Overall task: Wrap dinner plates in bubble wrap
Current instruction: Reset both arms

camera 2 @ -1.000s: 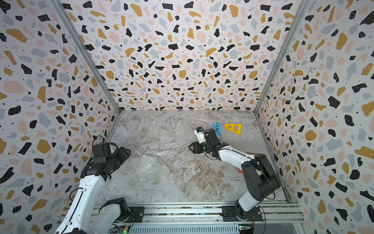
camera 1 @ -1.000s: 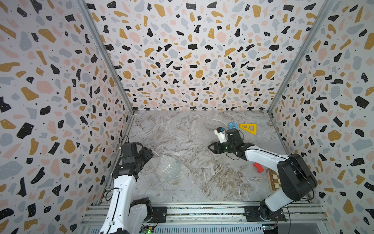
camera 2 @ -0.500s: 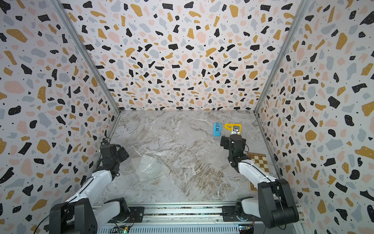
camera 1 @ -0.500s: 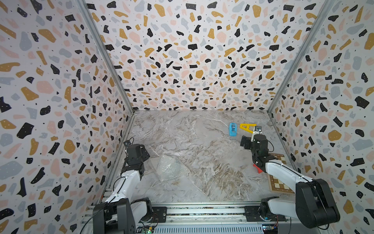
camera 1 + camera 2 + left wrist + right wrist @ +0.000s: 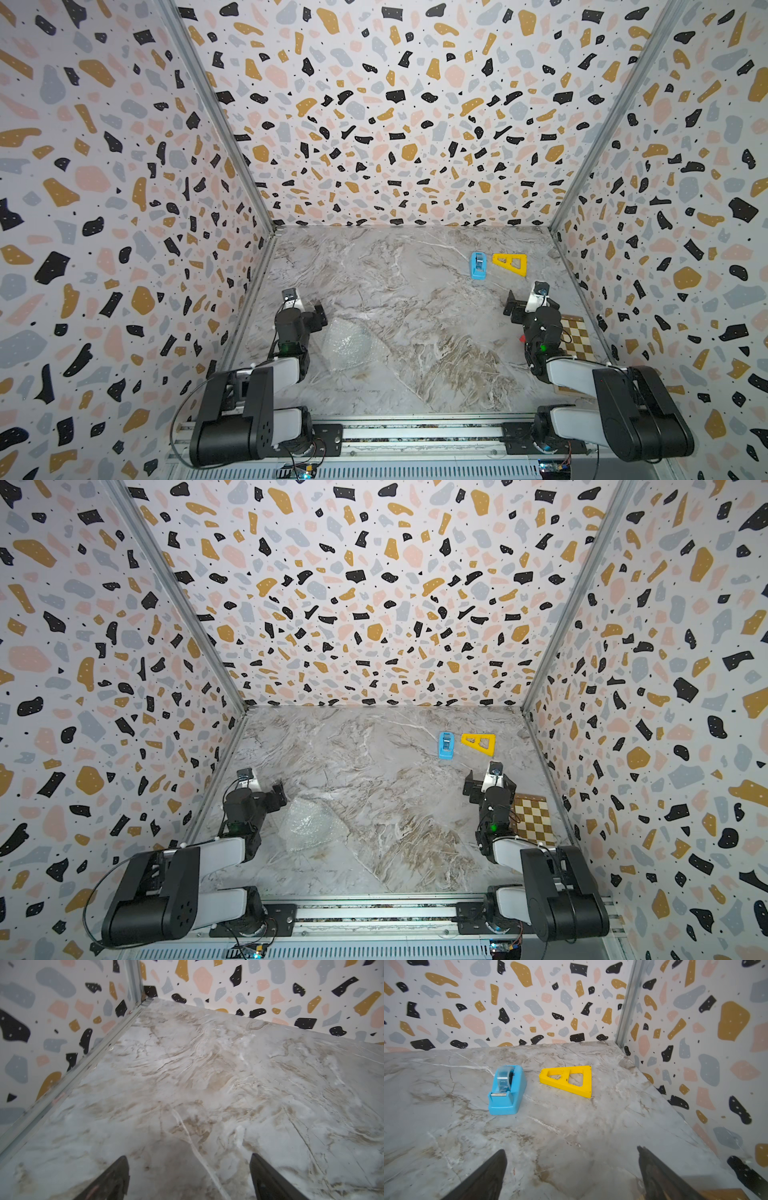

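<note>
Left jaws: spread wide, empty, above bare worktop (image 5: 415, 299) close to the left wall (image 5: 124, 249).
Bubble wrap (image 5: 353, 345): crumpled clear bundle lying free on the worktop near the left jaws.
Dinner plate: not made out in any view; whether it sits inside the bundle cannot be told.
Tape dispenser (image 5: 478, 265): blue, far right part of worktop, well apart from the bundle.
Right jaws: spread wide, empty, facing the dispenser.
Chessboard (image 5: 575, 338): by the right wall (image 5: 665, 270).
Progress: bundle looks folded shut, so wrapping is probably done; unconfirmed, as no plate shows.
</note>
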Controlling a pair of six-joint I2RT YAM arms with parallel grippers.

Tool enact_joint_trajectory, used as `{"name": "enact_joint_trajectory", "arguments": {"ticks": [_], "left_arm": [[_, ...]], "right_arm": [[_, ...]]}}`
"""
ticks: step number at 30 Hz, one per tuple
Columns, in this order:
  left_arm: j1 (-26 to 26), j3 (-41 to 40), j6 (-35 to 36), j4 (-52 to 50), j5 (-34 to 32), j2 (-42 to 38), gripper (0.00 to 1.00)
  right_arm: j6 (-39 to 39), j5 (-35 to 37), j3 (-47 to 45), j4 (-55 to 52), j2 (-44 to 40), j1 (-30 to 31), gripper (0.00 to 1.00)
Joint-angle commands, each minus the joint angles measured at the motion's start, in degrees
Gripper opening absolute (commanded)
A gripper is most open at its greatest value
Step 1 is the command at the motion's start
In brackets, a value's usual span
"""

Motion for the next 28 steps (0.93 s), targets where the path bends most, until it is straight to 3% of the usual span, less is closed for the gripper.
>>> {"name": "enact_joint_trajectory", "arguments": {"ticks": [1,2,3,5,6,22,28], "left_arm": [[-4.8,3.1,7.2,6.7,-4.5,4.4,0.93],[-5.0,5.8,6.9,-1.1,-4.9,3.1,0.95],[-5.0,6.7,5.8,-4.2,-5.8,2.4,0.96],[-4.9,6.2,5.1,-0.7,-8.4,4.2,0.99],[-4.9,6.6,5.0,-1.9,-8.5,3.9,0.99],[-4.9,6.2,4.9,-2.6,-8.4,2.7,0.99],[-4.9,6.2,5.0,-2.6,-8.4,2.7,0.99]], "right_arm": [[-4.0,-1.0,-4.0,18.8,8.1,1.8,1.0],[-5.5,1.7,-4.3,24.5,10.4,3.4,1.0],[-5.4,1.6,-3.1,21.3,9.6,3.7,1.0],[-0.5,-1.8,1.4,8.4,8.6,-0.5,1.0],[-0.6,-4.1,0.8,10.6,9.0,-2.0,1.0],[-1.1,-2.0,1.1,9.3,8.7,-0.4,1.0],[-2.2,-4.5,1.0,9.5,8.4,-0.5,1.0]]}}
